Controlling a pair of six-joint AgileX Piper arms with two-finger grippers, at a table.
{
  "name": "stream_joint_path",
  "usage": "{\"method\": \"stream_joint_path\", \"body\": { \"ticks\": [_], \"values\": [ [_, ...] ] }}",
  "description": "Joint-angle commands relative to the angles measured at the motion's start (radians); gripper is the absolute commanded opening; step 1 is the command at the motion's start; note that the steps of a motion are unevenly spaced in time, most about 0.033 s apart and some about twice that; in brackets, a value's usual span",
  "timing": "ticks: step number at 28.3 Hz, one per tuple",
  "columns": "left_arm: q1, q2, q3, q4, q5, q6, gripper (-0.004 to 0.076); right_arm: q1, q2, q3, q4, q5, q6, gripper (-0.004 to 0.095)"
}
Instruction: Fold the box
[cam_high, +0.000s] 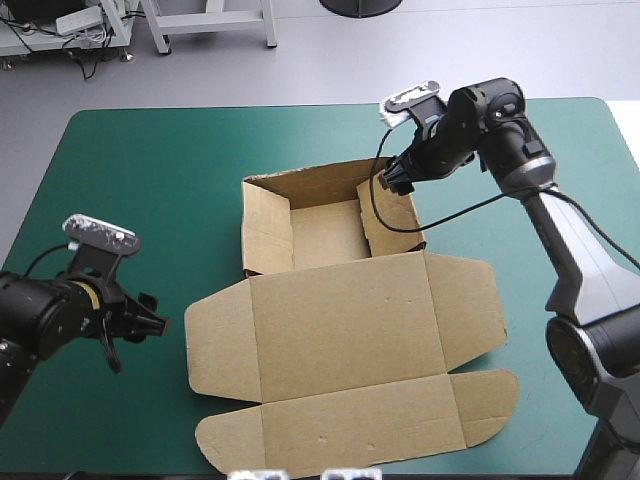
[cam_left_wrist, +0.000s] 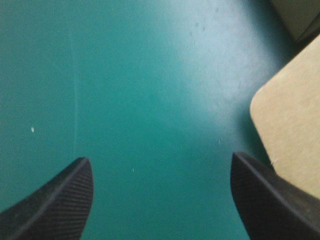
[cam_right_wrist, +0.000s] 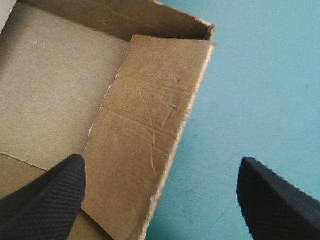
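Brown box (cam_high: 340, 330) mid teal-green counter (cam_high: 150, 160): open tray on far side, lid flat toward near edge; right tool (cam_high: 392, 180) spread over the tray's right wall (one finger inside, one outside); left tool (cam_high: 150, 322) spread above bare counter, just left of the lid.

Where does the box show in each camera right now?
High view: the box lies mid-table, with its tray toward the far edge and its lid flat toward the near edge.
Left wrist view: a rounded lid corner shows, beside one finger of the open left claw, and a bit of the tray's wall at top right.
Right wrist view: the tray's right wall runs between the fingers of the open right claw.
Shared landmark: the teal-green cover.
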Motion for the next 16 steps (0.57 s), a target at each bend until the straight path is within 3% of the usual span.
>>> {"method": "stream_joint_path", "body": {
  "ticks": [1,6,9,11,14,15,16],
  "values": [
    [-0.004,-0.067,0.094,0.047,-0.099,-0.09,0.0545,-0.007,0.022,-0.028,0.025,0.005,0.001,0.0764],
    [-0.004,-0.141,0.139,0.036,-0.085,-0.127,0.0545,-0.007,0.159,-0.028,0.071,0.005,0.034,0.0757],
    [-0.004,-0.17,0.137,0.04,-0.085,-0.127,0.0545,-0.007,0.213,-0.028,0.089,0.005,0.039,0.0663],
    [-0.004,-0.185,0.137,0.043,-0.085,-0.128,0.0545,-0.007,0.237,-0.028,0.089,0.005,0.037,0.0518],
    [-0.004,-0.192,0.136,0.043,-0.085,-0.129,0.0545,-0.007,0.243,-0.028,0.091,0.005,-0.03,0.0066],
    [-0.004,-0.192,0.136,0.043,-0.085,-0.129,0.0545,-0.007,0.243,-0.031,0.083,0.005,-0.042,-0.0018],
    [-0.004,-0.192,0.136,0.043,-0.085,-0.129,0.0545,-0.007,0.243,-0.038,0.066,0.005,-0.051,-0.0008]
  ]
}}
